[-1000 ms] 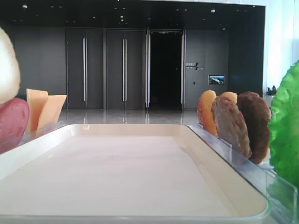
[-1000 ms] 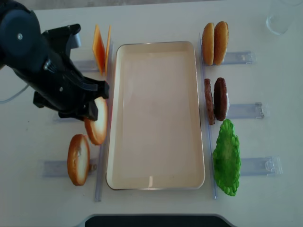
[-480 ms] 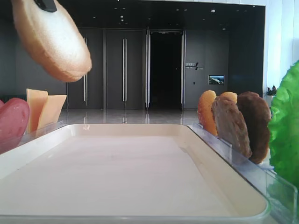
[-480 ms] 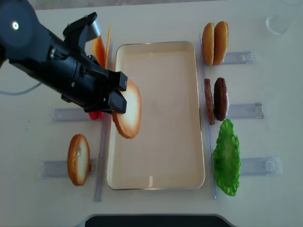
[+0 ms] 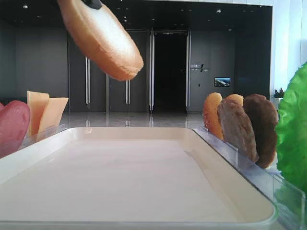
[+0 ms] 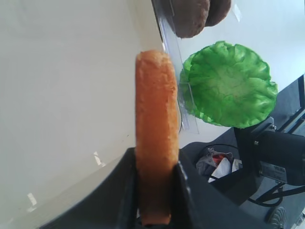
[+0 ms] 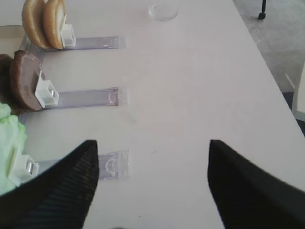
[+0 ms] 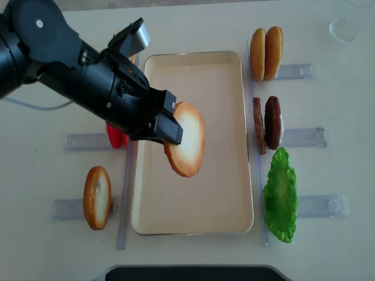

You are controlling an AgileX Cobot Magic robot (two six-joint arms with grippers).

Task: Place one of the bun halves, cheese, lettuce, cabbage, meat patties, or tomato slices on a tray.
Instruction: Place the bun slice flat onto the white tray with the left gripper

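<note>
Above the tray [image 8: 193,222], closest to me, my left claw [image 8: 169,125] is gripping a bun half [image 8: 186,139] by its rim, jaws clamped tight on the bread. In the left wrist view the bun half [image 6: 156,138] is standing edge-on between my fingers [image 6: 125,191], its toasted crust facing the camera. From overhead its pale face is showing, and it is hanging over the tray's middle, apparently clear of the floor below, though I cannot tell how high. From the low view it is tilting above the tray's left portion [image 5: 98,36].

My right claw [image 7: 152,186] is waiting over the bare table [image 7: 190,86] on the right side, its two dark fingers [image 7: 62,186] spread well apart and holding nothing.

On the left, a second bun half [image 8: 97,197] is standing in a clear rack [image 8: 70,208], and a tomato slice [image 8: 115,136] is peeking out just beside my arm. Farther back, the cheese [image 5: 44,114] is standing upright near the tray's far left corner.

On the right, the lettuce [image 8: 281,196] is standing nearest, then the meat patties [image 8: 268,123] are standing on edge, and two more buns [image 8: 265,53] are standing beyond them. At the far right corner a clear glass [image 7: 163,9] is resting on the table.
</note>
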